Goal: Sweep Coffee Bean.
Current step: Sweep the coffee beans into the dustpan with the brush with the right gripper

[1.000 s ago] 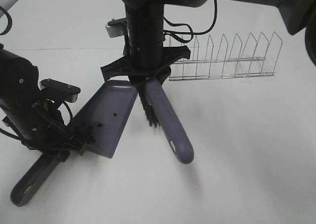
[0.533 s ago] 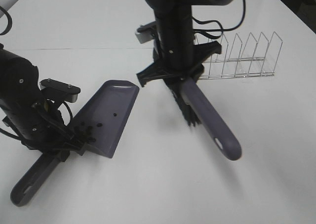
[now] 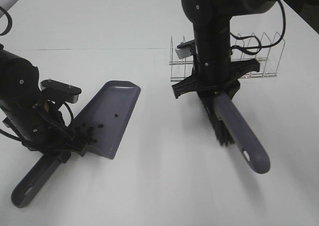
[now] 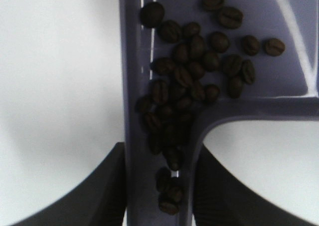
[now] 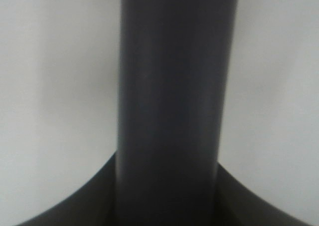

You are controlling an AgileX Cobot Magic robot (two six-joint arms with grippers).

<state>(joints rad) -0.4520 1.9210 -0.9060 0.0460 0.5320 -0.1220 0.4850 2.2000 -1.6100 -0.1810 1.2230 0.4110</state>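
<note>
My left gripper [image 4: 158, 186] is clenched on the handle of the grey dustpan [image 3: 112, 113], and the coffee beans [image 4: 189, 76] lie in that pan. Most are heaped right ahead of these jaws where the blade narrows into the handle. A few have run into the handle's channel between the jaws, and a few lie scattered further out on the blade. They look light, hard and smooth, so I judge they will roll at the least tilt. They are far too small to pinch, so the way to hold them is by the pan's handle, with the lip kept no lower than the neck. My right gripper [image 3: 214, 89] grasps the brush [image 3: 239, 133] by its handle, with the bristles [image 3: 219, 128] hanging below the jaws, well apart from the pan. Just behind these jaws stands a wire rack [image 3: 259, 56], close enough to snag on a careless swing. Between my two grips is only table [image 3: 164, 186]; I can make out no stray beans there, though ones so small could escape me.
</note>
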